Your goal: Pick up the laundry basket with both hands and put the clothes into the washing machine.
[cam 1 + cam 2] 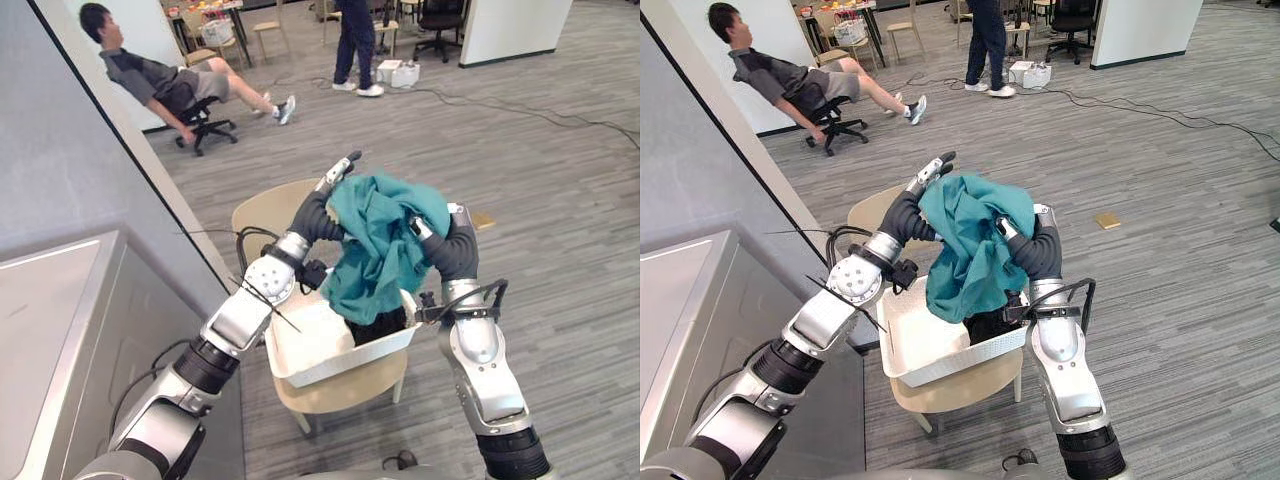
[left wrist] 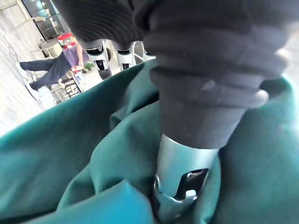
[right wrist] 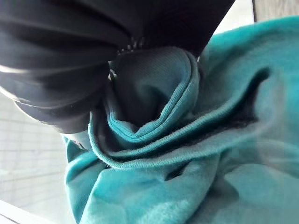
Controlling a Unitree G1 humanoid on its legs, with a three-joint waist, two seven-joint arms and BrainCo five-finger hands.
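A teal garment (image 1: 385, 240) is held up between my two hands above a white laundry basket (image 1: 330, 370). The basket stands on a beige chair (image 1: 270, 205). My left hand (image 1: 338, 172) is at the garment's left side, its fingers straight and pointing up past the cloth (image 2: 70, 154). My right hand (image 1: 425, 230) is on the near right side, its fingers closed on the teal folds (image 3: 187, 140). A dark garment (image 1: 375, 325) lies in the basket under the hanging cloth. The grey washing machine (image 1: 60, 330) stands at my left.
A grey partition wall (image 1: 90, 170) runs along the left behind the machine. A person leans back in an office chair (image 1: 165, 85) at the far left, and another person stands (image 1: 355, 45) farther back. Cables (image 1: 520, 105) cross the carpet at the right.
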